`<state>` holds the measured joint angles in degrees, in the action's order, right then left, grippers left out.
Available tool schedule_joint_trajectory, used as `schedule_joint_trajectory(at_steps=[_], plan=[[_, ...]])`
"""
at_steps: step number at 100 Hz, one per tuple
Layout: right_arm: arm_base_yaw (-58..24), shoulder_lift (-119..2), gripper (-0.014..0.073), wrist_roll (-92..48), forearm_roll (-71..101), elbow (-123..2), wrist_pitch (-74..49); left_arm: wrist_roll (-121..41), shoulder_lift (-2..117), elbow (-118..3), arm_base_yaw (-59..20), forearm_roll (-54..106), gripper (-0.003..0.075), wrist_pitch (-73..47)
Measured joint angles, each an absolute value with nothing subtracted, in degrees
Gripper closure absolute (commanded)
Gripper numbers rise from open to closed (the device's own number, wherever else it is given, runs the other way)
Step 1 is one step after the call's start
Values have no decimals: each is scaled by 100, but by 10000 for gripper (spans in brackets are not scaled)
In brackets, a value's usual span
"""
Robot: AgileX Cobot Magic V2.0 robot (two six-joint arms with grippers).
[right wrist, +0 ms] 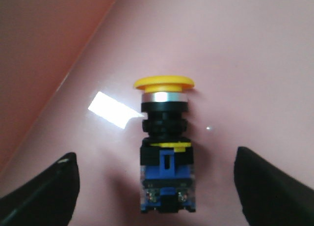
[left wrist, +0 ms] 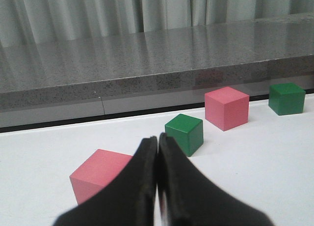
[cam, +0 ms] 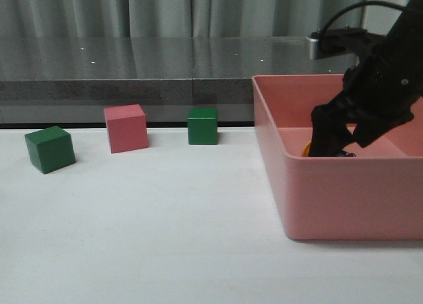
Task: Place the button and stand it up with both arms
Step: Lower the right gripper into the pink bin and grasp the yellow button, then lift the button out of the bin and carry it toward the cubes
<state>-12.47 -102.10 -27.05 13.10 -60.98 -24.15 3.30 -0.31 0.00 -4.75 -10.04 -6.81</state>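
Observation:
The button, with yellow cap, black body and blue-and-silver base, lies on its side on the floor of the pink bin. My right gripper is open, its fingers standing wide on either side of the button's base without touching it. In the front view the right gripper reaches down into the pink bin, and only a sliver of the button's yellow cap shows beside it. My left gripper is shut and empty, well above the white table; it is out of the front view.
On the white table stand a green cube, a pink cube and another green cube. The left wrist view shows a pink cube close to the fingers, a green cube, a pink cube and a green cube.

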Motion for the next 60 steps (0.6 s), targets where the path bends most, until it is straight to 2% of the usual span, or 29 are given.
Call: schedule_joint_trajectory(at_steps=[9,26,33,60], plan=[[-1247,-10384,126,-2705,1310,-6098,-2356,330,-31,0,-475,-1004,740,-681],[-1247,-10452,567,-2724,1310,-6124,-2310,330,-31,0,-475,-1004,740,-681],[-1247,-10455,677,-2727,1310,-6171,-2364,330,-31,0,-475,-1004,740,-681],[-1276,-10135,666,-2740,1310,-6931,-3420,330,-31,0,-475,-1004,740,-681]])
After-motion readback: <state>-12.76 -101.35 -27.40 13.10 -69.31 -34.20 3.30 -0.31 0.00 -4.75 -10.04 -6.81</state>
